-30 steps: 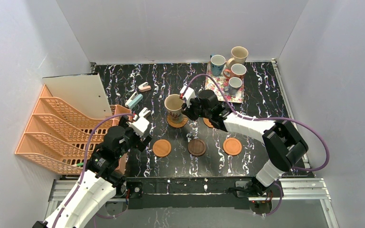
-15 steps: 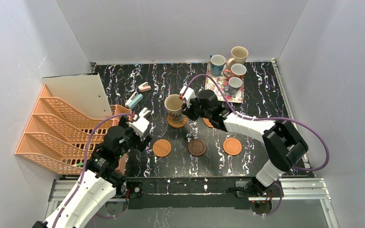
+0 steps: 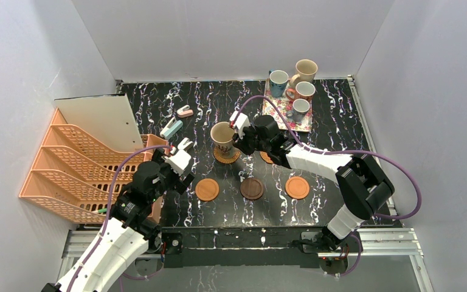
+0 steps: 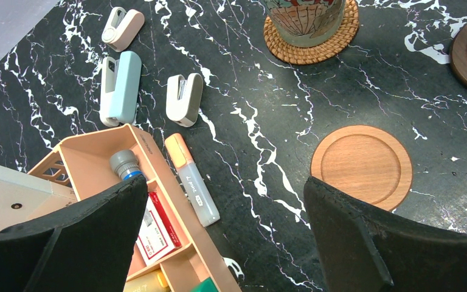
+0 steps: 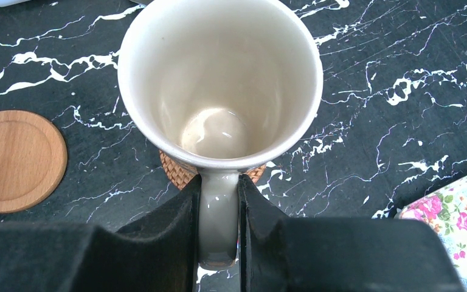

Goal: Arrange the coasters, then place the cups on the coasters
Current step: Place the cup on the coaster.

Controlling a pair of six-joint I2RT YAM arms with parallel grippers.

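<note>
The beige mug [image 5: 222,91] is seen upright (mouth up, long axis vertical) on the woven coaster [image 5: 176,173], its handle pointed rightwards and pinched by the right gripper [image 5: 219,207]. Bare marble table [image 5: 371,91] is seen around it. The left gripper [image 4: 225,182] is spread wide.

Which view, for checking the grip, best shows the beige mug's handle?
Right wrist: the handle, close up, pinched by the right gripper. Top external shows the mug, but the gripper hides its handle. Left wrist shows only its base on a woven coaster.
</note>
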